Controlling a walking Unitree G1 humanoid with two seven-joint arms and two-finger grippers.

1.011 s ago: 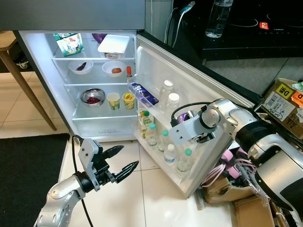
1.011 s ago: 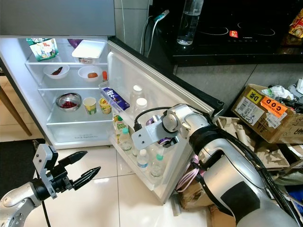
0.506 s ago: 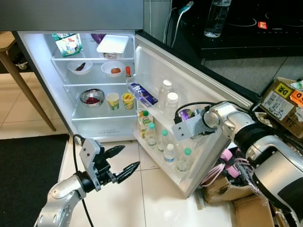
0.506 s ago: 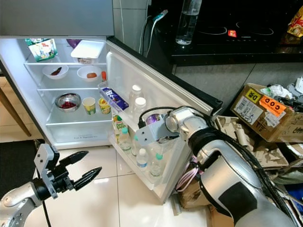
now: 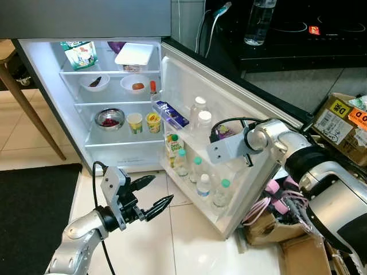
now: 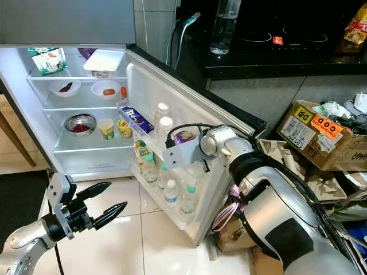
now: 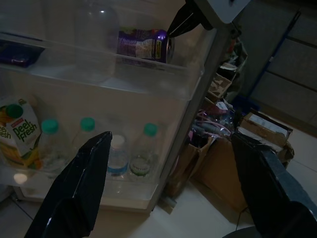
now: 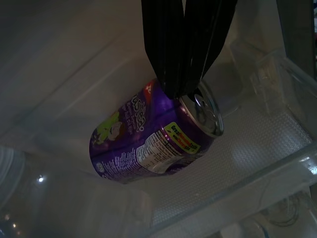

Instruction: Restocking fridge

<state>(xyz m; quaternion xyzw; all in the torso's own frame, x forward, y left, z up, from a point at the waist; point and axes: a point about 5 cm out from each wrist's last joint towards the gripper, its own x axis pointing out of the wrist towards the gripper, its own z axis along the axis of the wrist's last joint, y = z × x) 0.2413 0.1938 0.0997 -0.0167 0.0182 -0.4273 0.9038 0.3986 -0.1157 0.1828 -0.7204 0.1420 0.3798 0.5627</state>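
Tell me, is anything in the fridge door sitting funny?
Yes. The purple can lies tipped on its side in the door shelf, while the bottles on the shelf below stand upright. The right gripper is at the can's top end, fingers closed together.

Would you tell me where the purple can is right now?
The purple can lies on its side in the fridge door's middle shelf, beside the clear bottles, with the right pincer at its top.
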